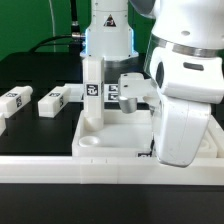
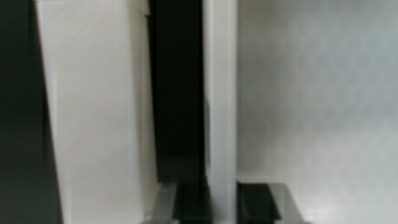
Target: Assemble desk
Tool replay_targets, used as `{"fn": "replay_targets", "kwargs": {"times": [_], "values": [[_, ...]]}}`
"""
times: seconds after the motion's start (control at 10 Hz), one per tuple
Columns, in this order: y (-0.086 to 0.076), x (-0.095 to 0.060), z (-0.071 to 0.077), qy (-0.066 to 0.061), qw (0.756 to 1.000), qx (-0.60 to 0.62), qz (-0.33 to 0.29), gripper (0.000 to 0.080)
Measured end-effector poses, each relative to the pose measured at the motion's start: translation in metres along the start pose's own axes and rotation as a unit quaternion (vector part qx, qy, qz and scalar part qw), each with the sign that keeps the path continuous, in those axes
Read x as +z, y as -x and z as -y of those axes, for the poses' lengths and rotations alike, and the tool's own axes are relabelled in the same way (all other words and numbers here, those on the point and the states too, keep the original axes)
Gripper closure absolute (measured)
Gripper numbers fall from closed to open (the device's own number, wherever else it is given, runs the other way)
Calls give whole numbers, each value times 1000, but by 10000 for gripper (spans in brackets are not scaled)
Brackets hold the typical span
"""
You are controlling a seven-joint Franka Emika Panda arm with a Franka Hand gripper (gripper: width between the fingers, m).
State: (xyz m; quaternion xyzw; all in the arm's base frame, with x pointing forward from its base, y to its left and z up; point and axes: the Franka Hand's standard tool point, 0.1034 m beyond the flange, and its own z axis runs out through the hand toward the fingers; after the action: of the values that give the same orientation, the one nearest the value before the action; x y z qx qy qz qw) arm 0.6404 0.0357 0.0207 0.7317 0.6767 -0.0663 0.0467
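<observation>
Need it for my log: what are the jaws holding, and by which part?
Seemingly the desk top, by its raised rim, jaws shut on that wall.

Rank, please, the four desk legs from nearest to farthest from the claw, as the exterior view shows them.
The claw sits low at the exterior view's right.
1. Leg beside the arm, close to centre.
2. Upright leg, standing at the desk top's left side.
3. Nearer loose leg, on the table, left.
4. Outermost loose leg, far left edge.
</observation>
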Motion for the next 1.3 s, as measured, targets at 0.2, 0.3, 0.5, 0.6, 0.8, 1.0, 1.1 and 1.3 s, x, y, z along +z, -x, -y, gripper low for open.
{"fn": "replay_targets", "kwargs": {"times": [0.2,0.3,0.5,0.6,0.8,1.0,1.1,1.3], "values": [[2,-1,2,-6,1000,7,2,737],[6,-7,6,-19,1000,8,5,665],[14,-26,7,-27,1000,12,10,471],[21,-41,6,-29,999,12,16,333],[37,-66,4,-21,999,21,19,214],[50,-74,11,-12,999,25,21,153],[49,-72,11,-14,999,24,21,153],[49,-71,12,-14,999,25,21,150]]}}
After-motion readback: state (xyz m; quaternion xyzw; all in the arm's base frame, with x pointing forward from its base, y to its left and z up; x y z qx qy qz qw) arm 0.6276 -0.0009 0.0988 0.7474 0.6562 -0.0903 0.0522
